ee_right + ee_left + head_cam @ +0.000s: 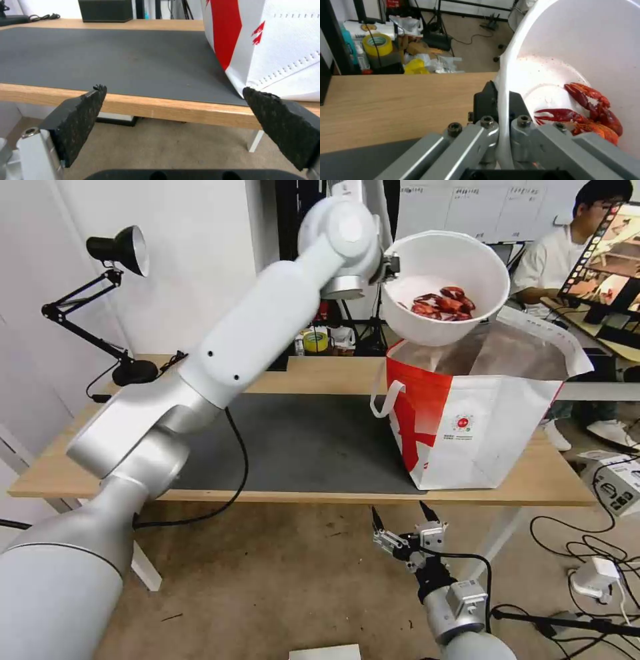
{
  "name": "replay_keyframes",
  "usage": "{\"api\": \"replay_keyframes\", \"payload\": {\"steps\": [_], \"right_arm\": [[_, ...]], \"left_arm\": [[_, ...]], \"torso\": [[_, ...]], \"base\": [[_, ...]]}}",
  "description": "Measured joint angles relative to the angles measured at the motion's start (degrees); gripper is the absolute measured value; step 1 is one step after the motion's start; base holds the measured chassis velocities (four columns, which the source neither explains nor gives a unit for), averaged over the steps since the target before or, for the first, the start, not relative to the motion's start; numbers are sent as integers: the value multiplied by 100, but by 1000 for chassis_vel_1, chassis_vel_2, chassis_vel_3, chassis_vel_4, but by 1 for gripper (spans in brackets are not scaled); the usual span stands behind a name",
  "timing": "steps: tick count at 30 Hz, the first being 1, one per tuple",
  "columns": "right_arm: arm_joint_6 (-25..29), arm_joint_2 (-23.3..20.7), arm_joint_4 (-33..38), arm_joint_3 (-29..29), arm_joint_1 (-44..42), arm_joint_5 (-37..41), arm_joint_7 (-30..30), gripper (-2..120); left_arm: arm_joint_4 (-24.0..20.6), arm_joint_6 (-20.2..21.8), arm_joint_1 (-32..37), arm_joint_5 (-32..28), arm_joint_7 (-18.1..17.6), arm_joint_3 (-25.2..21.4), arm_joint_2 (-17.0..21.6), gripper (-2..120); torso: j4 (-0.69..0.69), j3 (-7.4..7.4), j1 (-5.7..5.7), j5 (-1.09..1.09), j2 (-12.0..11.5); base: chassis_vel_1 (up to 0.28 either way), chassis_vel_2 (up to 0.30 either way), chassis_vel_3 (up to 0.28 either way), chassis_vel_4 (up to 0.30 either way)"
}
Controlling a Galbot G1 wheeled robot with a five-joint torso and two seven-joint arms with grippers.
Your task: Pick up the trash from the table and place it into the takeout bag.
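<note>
- your left gripper [501,110] is clamped on the rim of the white bowl [445,287], one finger inside the wall and one outside, so the rim runs straight between the pads.
- the bowl hangs in the air, tilted so its mouth faces you, with the red scraps [445,304] gathered in its lower part; from the wrist they look like crayfish shells [586,112].
- the bowl sits right above the open top of the takeout bag [480,440], at the bag's left rear corner, with its underside close to the bag's rim.
- the bag stands upright at the right end of the table [313,375], partly on the dark mat [300,440].
- your right gripper [403,523] is held low, in front of the table's near edge and slightly above it, fingers [80,120] spread wide with nothing between them.
</note>
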Motion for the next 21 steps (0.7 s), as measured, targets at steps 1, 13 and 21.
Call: {"api": "replay_keyframes", "payload": {"steps": [1, 13, 21], "right_arm": [[0, 0, 0, 0, 0, 0, 0, 100], [0, 0, 0, 0, 0, 0, 0, 100], [0, 0, 0, 0, 0, 0, 0, 100]], "left_arm": [[0, 0, 0, 0, 0, 0, 0, 0], [-62, -387, 287, 716, 386, 552, -152, 0], [-223, -773, 369, 1105, 657, 882, -132, 0]], "torso": [[0, 0, 0, 0, 0], [0, 0, 0, -1, 0], [0, 0, 0, -1, 0]], "base": [[0, 0, 0, 0], [0, 0, 0, 0], [0, 0, 0, 0]]}}
